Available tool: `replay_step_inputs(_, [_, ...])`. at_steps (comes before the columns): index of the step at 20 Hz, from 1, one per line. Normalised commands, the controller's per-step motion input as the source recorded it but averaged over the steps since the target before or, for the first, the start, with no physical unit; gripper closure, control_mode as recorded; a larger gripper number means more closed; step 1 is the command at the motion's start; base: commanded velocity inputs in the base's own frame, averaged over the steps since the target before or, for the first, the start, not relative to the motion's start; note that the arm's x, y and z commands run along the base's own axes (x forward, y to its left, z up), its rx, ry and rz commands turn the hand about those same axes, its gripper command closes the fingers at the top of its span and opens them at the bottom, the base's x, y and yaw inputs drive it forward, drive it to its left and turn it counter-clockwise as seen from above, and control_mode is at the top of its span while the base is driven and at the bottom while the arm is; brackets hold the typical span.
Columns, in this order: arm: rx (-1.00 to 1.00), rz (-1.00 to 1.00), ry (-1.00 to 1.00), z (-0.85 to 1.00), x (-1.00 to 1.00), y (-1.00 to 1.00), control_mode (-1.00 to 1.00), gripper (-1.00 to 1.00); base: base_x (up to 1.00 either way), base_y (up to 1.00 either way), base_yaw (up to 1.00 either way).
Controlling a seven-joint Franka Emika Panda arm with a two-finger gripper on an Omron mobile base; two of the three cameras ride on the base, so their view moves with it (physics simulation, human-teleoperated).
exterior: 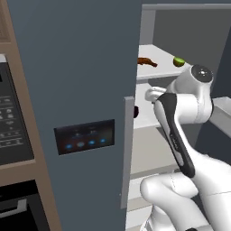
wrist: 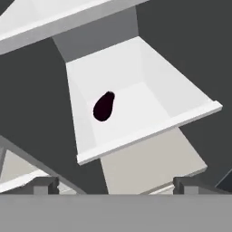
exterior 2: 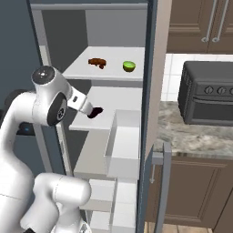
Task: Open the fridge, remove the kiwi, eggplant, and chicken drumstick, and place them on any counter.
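Note:
The fridge has its left door shut and its right door swung open, so the white shelves show. The reddish-brown chicken drumstick and the green kiwi lie on the upper shelf. One shelf below lies the dark eggplant. In the left base view the drumstick and kiwi appear again, while the eggplant peeks out from behind the door handle. My gripper is open, fingertips wide apart, looking at the eggplant from a short distance with nothing between them.
The open right door with its white bin stands between the shelves and the counter. On that counter sits a black toaster oven. A black wall oven is left of the fridge. My arm crosses the opening.

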Motion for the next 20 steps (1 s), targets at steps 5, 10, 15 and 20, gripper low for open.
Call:
replay_step_inputs(5, [0.03,0.0,0.18,-0.34,0.25,0.0,-1.0,-1.0,0.0,0.0,0.0])
replay_step_inputs(10, [0.01,0.0,0.01,-0.43,0.31,0.0,-1.0,-1.0,0.0,0.0,0.0])
replay_step_inputs(15, [0.0,0.0,0.0,-0.39,0.25,0.0,-1.0,-1.0,0.0,0.0,0.0])
replay_step_inputs(20, [0.03,0.01,0.0,-0.26,0.27,0.0,-1.0,-1.0,0.0,0.0,0.0])
